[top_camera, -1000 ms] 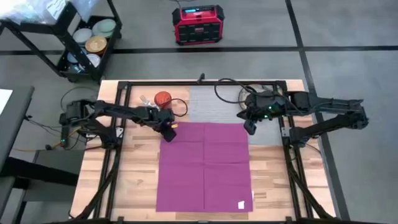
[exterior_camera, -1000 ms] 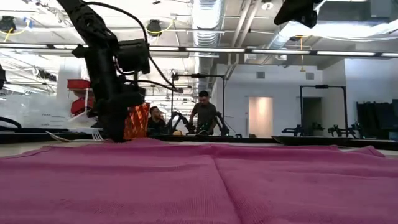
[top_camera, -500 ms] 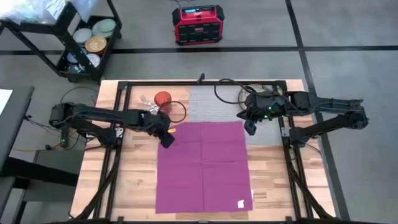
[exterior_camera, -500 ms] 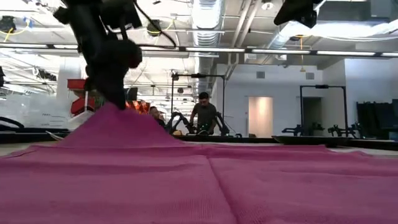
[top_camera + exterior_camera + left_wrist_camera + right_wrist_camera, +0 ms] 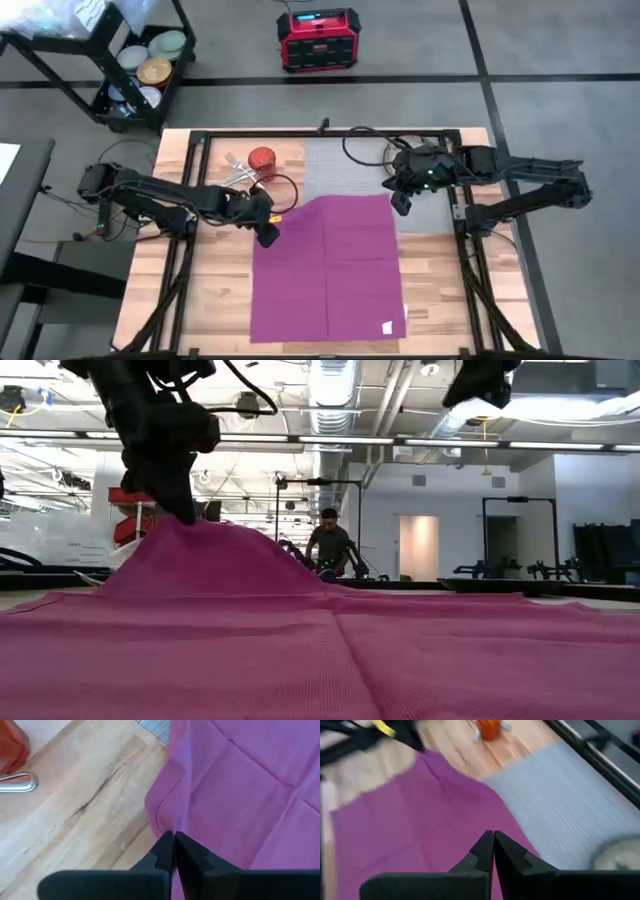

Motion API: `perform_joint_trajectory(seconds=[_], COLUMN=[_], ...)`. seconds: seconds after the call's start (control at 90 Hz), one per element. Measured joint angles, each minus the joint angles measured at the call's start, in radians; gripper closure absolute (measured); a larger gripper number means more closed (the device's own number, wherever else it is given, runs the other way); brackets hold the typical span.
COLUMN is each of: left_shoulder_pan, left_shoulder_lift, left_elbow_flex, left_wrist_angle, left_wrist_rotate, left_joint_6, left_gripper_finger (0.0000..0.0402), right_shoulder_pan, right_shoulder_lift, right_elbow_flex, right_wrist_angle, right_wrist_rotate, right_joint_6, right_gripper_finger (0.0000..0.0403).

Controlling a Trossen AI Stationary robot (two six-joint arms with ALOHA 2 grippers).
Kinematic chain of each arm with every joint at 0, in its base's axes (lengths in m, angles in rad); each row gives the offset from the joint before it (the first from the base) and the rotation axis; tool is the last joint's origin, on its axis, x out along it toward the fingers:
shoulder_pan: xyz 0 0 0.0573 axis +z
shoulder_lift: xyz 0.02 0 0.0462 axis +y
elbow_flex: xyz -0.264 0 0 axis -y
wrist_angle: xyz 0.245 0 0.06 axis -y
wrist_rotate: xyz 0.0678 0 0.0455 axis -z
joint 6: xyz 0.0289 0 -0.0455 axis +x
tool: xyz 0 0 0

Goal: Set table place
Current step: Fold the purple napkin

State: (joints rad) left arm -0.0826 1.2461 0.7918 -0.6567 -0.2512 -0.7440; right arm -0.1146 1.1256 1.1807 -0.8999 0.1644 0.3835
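Pinching a corner of the napkin [image 5: 328,268], the left gripper [image 5: 266,233] holds it lifted off the table [image 5: 205,290]; its fingers [image 5: 165,852] are pressed together on the cloth's edge. In the low view the napkin [image 5: 330,650] rises into a peak under that gripper [image 5: 180,510], and the rest lies flat. The napkin covers the near part of the grey mat [image 5: 345,170]. Beside the mat, at the far left of the table, stand the orange cup [image 5: 262,159] and some cutlery [image 5: 236,168]. The right gripper [image 5: 400,203] hovers over the napkin's far right corner at the mat, its fingers [image 5: 484,851] closed against each other with nothing between them. A person [image 5: 328,542] stands in the room behind.
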Motion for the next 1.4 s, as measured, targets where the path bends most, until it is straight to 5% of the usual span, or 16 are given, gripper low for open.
perform_joint_trajectory(seconds=[0.289,0.533,0.8,1.4], left_shoulder_pan=[0.07,0.108,0.114,0.114], left_shoulder_lift=[0.0,0.0,0.0,0.0], left_elbow_flex=[0.0,-0.005,-0.057,-0.058], left_wrist_angle=[-0.008,-0.002,0.028,0.025], left_wrist_rotate=[-0.004,-0.003,0.019,0.019], left_joint_6=[0.072,0.111,0.096,0.093], left_gripper_finger=[0.0401,0.0401,0.0401,0.0401], right_shoulder_pan=[-0.163,-0.227,-0.32,-0.337], right_shoulder_lift=[0.003,0.003,0.096,0.329], right_elbow_flex=[-0.355,-0.558,-0.607,-0.607], right_wrist_angle=[0.133,0.401,0.463,0.608], right_wrist_rotate=[-0.156,-0.275,-0.268,-0.265], right_joint_6=[0.012,0.066,0.08,0.087], right_gripper_finger=[0.0394,0.0306,0.0245,0.0273])
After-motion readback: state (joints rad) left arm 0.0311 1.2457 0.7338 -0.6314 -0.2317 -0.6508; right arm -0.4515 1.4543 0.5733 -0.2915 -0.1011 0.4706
